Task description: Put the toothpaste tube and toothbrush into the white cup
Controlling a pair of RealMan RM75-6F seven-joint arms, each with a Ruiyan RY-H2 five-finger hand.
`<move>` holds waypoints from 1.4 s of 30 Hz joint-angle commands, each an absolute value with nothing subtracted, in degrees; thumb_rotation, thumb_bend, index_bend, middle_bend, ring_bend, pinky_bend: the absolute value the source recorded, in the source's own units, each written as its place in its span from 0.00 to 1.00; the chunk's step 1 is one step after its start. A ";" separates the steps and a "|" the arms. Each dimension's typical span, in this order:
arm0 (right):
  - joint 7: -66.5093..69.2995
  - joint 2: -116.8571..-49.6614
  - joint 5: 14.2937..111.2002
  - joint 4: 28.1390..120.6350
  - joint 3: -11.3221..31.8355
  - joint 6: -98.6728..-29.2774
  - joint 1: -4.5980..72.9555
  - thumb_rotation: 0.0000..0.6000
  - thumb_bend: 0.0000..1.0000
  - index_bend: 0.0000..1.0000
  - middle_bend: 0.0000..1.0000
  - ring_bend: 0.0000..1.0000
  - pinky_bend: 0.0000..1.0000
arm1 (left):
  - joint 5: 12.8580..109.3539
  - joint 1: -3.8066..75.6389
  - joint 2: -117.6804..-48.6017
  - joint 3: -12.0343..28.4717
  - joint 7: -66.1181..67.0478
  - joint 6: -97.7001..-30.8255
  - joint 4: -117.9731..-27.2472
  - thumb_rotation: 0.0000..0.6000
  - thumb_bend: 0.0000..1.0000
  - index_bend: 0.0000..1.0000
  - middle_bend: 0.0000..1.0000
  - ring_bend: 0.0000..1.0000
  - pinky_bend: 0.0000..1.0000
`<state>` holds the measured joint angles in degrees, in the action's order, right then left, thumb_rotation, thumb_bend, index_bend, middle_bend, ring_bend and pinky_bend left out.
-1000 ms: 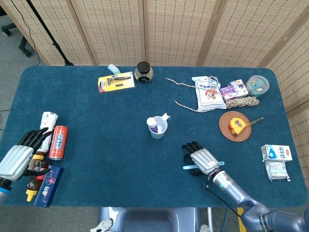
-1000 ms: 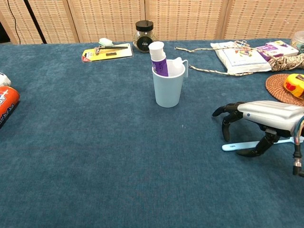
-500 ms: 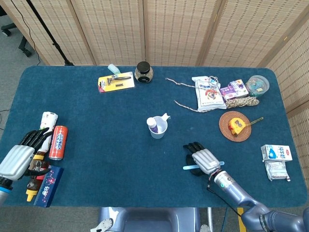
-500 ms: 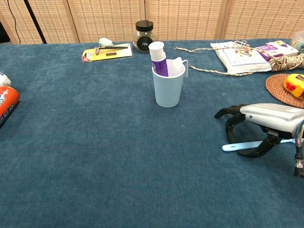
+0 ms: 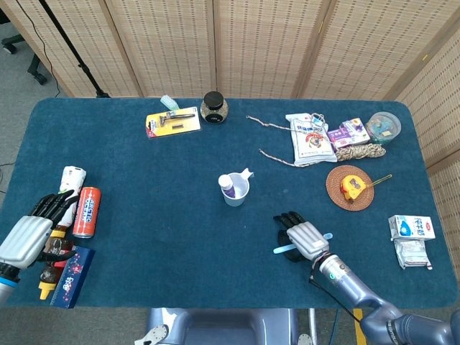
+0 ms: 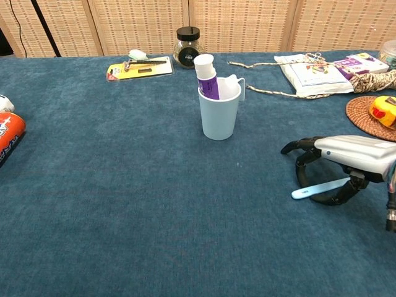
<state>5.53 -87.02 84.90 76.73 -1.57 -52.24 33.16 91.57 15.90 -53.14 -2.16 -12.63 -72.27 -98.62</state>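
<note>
The white cup (image 5: 235, 190) (image 6: 219, 114) stands upright mid-table with the purple-and-white toothpaste tube (image 5: 228, 185) (image 6: 206, 77) upright inside it. To its front right, my right hand (image 5: 305, 237) (image 6: 352, 154) grips the light blue toothbrush (image 5: 282, 249) (image 6: 312, 189), fingers curled around the handle. The brush's free end points left and rests on the cloth. My left hand (image 5: 29, 233) hovers at the table's left edge, fingers apart and holding nothing; the chest view does not show it.
A red can (image 5: 85, 212) (image 6: 9, 133), a white bottle (image 5: 72, 180) and a blue box (image 5: 72, 277) lie by the left hand. A razor pack (image 5: 172, 122) and jar (image 5: 214, 106) sit at the back. A woven coaster (image 5: 338, 188) and milk carton (image 5: 411, 227) lie right.
The right hand's fingers have closed around the toothbrush, and its held end has tipped up off the cloth. The left hand has barely moved.
</note>
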 commanded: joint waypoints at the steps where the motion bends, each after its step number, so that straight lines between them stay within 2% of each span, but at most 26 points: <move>1: 5.72 -86.96 85.12 76.77 -1.56 -52.56 33.07 1.00 0.42 0.56 0.12 0.00 0.00 | 91.57 15.90 -53.12 -2.16 -12.60 -72.29 -98.65 1.00 0.09 0.00 0.00 0.00 0.00; 11: 6.88 -84.82 86.24 79.51 -1.52 -55.23 32.15 1.00 0.42 0.57 0.12 0.00 0.00 | 91.68 15.88 -53.10 -2.21 -12.64 -72.34 -98.69 1.00 0.09 0.00 0.00 0.00 0.00; 21: 9.81 -79.82 84.95 87.00 0.66 -57.75 31.40 1.00 0.42 0.57 0.12 0.00 0.00 | 92.08 15.81 -52.98 -2.39 -12.97 -72.50 -98.69 1.00 0.09 0.00 0.00 0.00 0.00; 26: 12.02 -76.10 83.02 92.65 3.76 -59.11 31.56 1.00 0.42 0.57 0.12 0.00 0.00 | 92.26 15.80 -52.86 -2.45 -13.29 -72.62 -98.68 1.00 0.09 0.00 0.00 0.00 0.00; 29: 12.61 -73.70 80.03 96.29 7.31 -59.02 32.55 1.00 0.42 0.57 0.12 0.00 0.00 | 92.56 15.71 -52.73 -2.54 -13.69 -72.87 -98.60 1.00 0.09 0.00 0.00 0.00 0.00; 42: 11.03 -71.00 69.07 101.95 16.47 -57.13 36.36 1.00 0.44 0.58 0.12 0.00 0.00 | 92.84 15.79 -52.49 -2.63 -14.76 -72.96 -98.25 1.00 0.09 0.00 0.00 0.00 0.00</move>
